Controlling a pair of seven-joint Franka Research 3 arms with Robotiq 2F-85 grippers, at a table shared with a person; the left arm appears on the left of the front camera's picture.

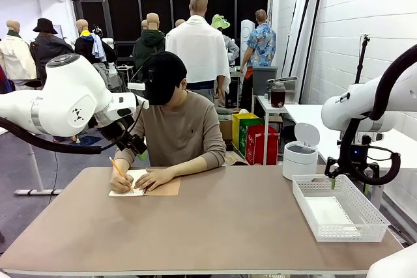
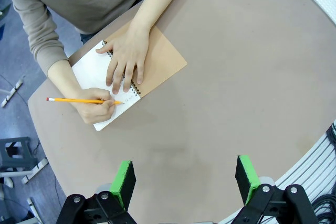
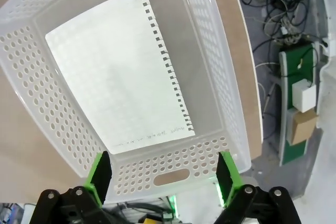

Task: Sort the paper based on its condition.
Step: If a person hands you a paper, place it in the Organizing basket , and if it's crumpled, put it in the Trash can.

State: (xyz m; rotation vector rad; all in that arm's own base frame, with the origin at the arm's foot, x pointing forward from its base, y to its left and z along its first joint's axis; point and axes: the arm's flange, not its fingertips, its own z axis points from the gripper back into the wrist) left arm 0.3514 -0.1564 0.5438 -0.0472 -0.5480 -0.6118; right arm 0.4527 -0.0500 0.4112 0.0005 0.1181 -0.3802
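One sheet of paper (image 3: 121, 72), white with a torn perforated edge, lies flat on the bottom of the white perforated basket (image 3: 199, 19). My right gripper (image 3: 164, 174) hangs open just above the basket's near wall, with nothing between its green pads. In the front view the same paper (image 1: 329, 213) rests in the basket (image 1: 365, 226) at the table's right side. Over the table's left part, my left gripper (image 2: 185, 179) stands open and empty. Beyond it a person's hand (image 2: 100, 109) writes with a yellow pencil (image 2: 79, 100) on a white notebook page (image 2: 90, 72).
The spiral notebook's brown cover (image 2: 160, 61) lies folded out under the person's other hand (image 2: 126, 56). A white lidded bin (image 1: 300, 157) stands at the back right, behind the basket. My left arm (image 1: 71, 96) reaches in high over the left edge of the table (image 1: 215, 226).
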